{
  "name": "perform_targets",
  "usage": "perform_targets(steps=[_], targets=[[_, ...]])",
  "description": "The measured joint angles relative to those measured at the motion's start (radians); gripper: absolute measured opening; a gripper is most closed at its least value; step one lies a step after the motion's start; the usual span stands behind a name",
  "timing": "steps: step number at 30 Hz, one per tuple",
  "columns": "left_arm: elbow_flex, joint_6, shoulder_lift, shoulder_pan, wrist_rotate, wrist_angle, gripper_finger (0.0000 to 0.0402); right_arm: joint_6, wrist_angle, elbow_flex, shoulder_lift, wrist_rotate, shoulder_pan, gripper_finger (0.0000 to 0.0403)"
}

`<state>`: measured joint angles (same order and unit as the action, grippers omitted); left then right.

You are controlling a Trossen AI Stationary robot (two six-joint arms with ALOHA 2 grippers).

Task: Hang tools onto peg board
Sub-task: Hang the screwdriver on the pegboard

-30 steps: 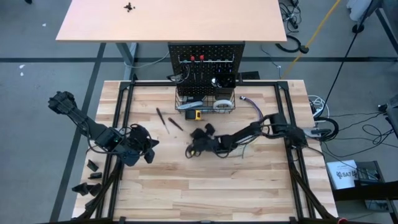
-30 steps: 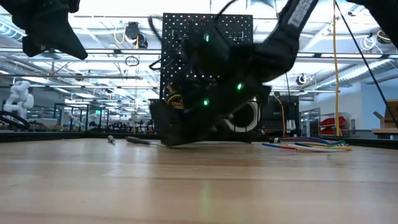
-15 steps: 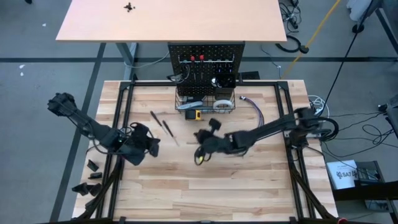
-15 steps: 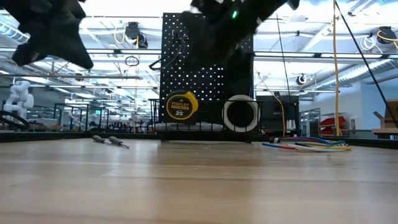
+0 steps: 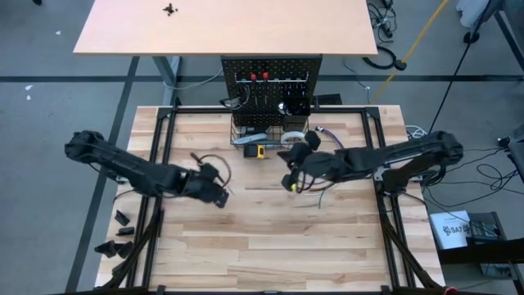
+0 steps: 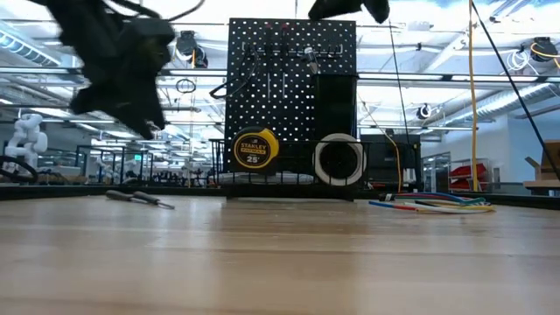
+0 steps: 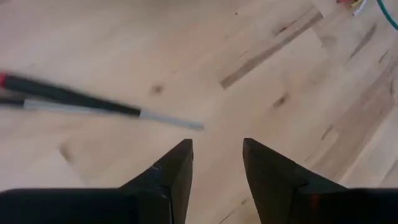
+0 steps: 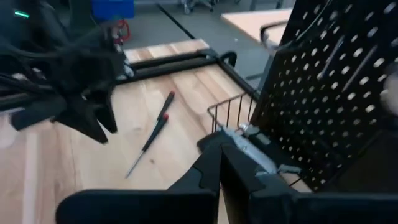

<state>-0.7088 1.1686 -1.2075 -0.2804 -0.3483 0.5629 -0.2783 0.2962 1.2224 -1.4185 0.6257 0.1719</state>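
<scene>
The peg board point(image 5: 271, 90) stands upright at the far edge of the wooden table point(image 5: 270, 246), its hooks carrying hung tools, and the wire basket point(image 6: 289, 178) at its foot holds a yellow tape measure point(image 6: 253, 149) and a white tape roll point(image 6: 339, 159). On the table in front of the board and toward the left arm's side lies a red-and-black screwdriver point(image 7: 68, 95) with a second thin tool beside it; in the low view the pair point(image 6: 140, 199) lies flat on the wood, well apart from the basket. The left gripper point(image 7: 216, 163) hovers just beside the screwdriver's metal tip, its two dark fingers point(image 7: 174, 171) parted by a narrow gap and holding nothing; the tip lies just ahead of them, not between them. The right gripper point(image 5: 290, 177) is raised above the table, close in front of the basket, and its fingers point(image 8: 214, 162) are pressed together on nothing, with a small silvery tool point(image 8: 255, 149) lying beyond them in the basket. The basket rim and the perforated panel lie just beyond the fingers. A bundle of coloured wires point(image 6: 433, 206) lies on the table on the right arm's side of the board.
</scene>
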Motion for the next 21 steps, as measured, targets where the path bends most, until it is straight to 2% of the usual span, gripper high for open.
perform_targets(steps=[3, 5, 9, 14, 18, 21], targets=[[-0.052, -0.109, -0.032, 0.099, 0.098, 0.034, 0.0146, 0.020, 0.021, 0.000, 0.050, -0.003, 0.000, 0.0000], [-0.078, -0.247, -0.055, 0.157, 0.161, 0.075, 0.0146, 0.031, 0.035, 0.000, 0.081, -0.003, 0.000, 0.0000], [-0.126, -0.760, -0.084, 0.195, 0.233, 0.079, 0.0146, 0.062, 0.096, 0.000, 0.125, -0.003, 0.000, 0.0000], [-0.162, -1.383, -0.107, 0.188, 0.240, 0.078, 0.0146, 0.077, 0.174, 0.000, 0.146, -0.003, 0.000, 0.0000], [-0.163, -1.546, -0.138, 0.257, 0.247, 0.154, 0.0146, 0.061, 0.233, 0.000, 0.146, -0.007, 0.000, 0.0000], [-0.163, -1.649, -0.159, 0.320, 0.279, 0.235, 0.0146, 0.036, 0.291, 0.000, 0.146, -0.052, 0.000, 0.0000]])
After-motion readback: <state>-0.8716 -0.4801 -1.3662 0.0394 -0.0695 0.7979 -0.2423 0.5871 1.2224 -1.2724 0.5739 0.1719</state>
